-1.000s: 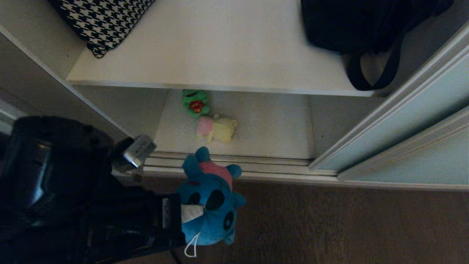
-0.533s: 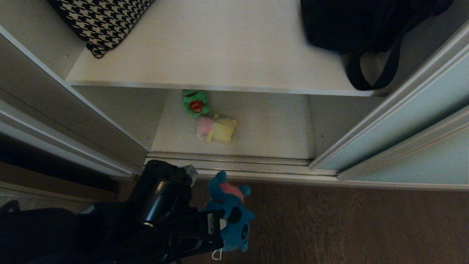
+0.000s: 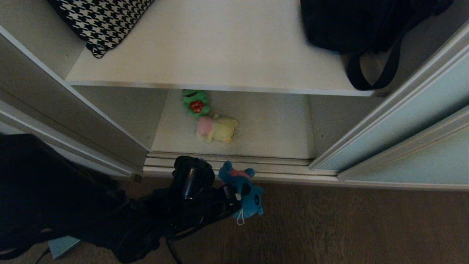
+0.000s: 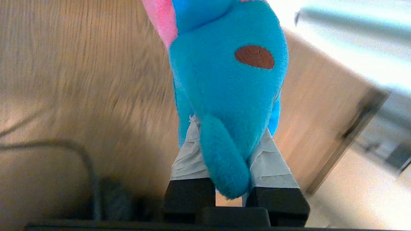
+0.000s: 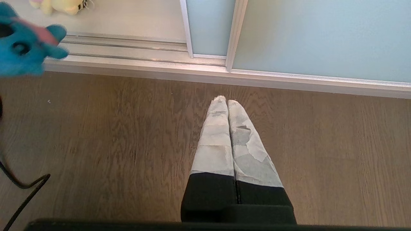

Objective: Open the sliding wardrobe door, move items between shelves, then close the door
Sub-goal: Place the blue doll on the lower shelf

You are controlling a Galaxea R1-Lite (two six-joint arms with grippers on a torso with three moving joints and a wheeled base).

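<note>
The left gripper [image 4: 224, 166] pinches the blue toy [image 4: 224, 80] by its body. Judging by that grip, a jolt is unlikely to drop it on the floor [image 3: 348, 227].

I'm looking into a home bedroom wardrobe: frosted sliding wardrobe door [image 3: 410, 121], off-white shelves [image 3: 220, 47] holding a houndstooth cushion [image 3: 102, 22] and black bag [image 3: 366, 25], plush toys [image 3: 216, 129], wood-grain floor [image 3: 348, 223].

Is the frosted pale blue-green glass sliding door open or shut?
Open: the frosted pale blue-green glass sliding door stands aside at the right, baring both shelves.
</note>
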